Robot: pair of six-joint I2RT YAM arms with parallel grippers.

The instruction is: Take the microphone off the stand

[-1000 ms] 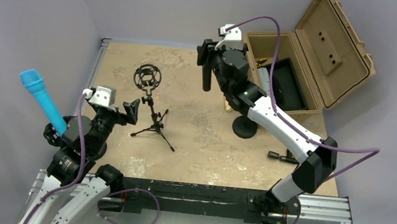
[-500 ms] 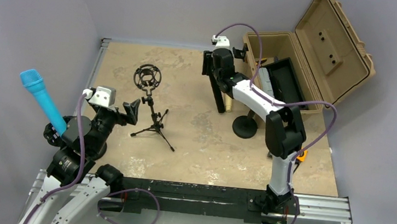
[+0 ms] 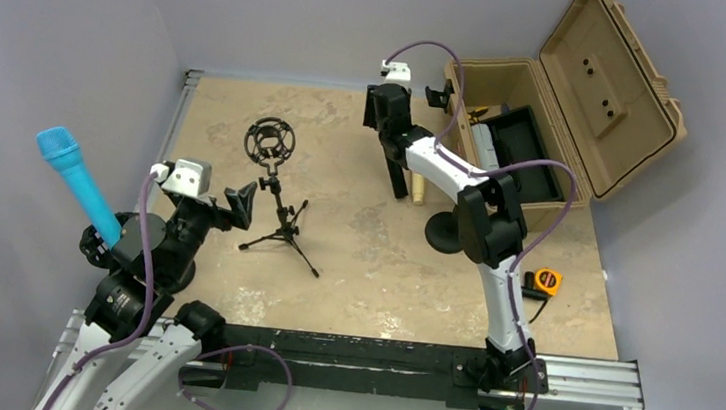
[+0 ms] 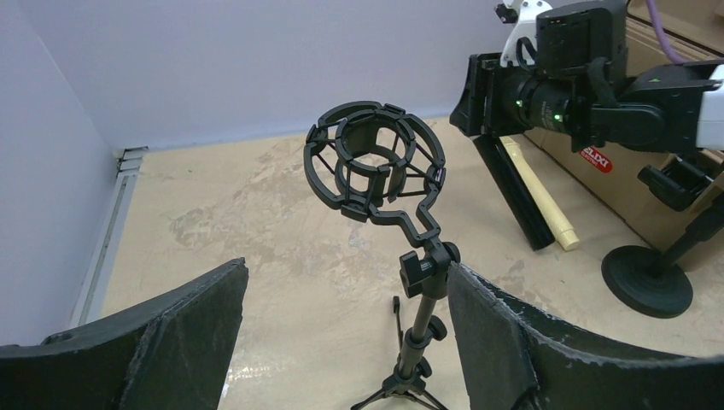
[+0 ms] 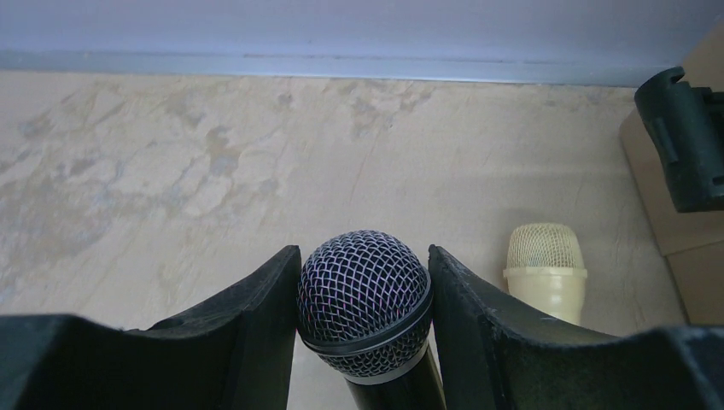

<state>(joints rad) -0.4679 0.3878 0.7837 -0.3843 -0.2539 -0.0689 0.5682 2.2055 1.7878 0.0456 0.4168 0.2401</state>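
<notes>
We see the right arm reaching far out from its base, bent at a raised elbow and running on to the back of the table (image 3: 354, 254), with its wrist tipped downward. The right gripper (image 5: 363, 249) is clamped on the black microphone (image 5: 363, 299), its two dark, rough-edged padded fingers (image 5: 256, 316) pressing either side of the round wire-mesh head. From above, the microphone's slim matte body slants down from the gripper toward the tabletop. Its tail end seems to touch the surface, though we cannot be sure from these angles. Just beside it lies a cream microphone (image 5: 545, 269) with a pale mesh head and a smooth barrel. The left arm sits folded low at the near left corner, and the left gripper (image 4: 346, 269) has its jaws spread wide, holding nothing. It points at the tripod stand (image 4: 420, 329), a thin black post on splayed legs. The stand's shock mount (image 4: 369, 186), a ring of black plastic within a ring, holds no microphone. A blue microphone (image 3: 75, 182) with a foam-like head sticks up at a slant by the left arm. A second stand (image 3: 446, 235) with a flat round base sits near the right arm's elbow, and an open tan hard case (image 3: 612, 78) stands at the back right. The tabletop is mottled beige, like stone.
</notes>
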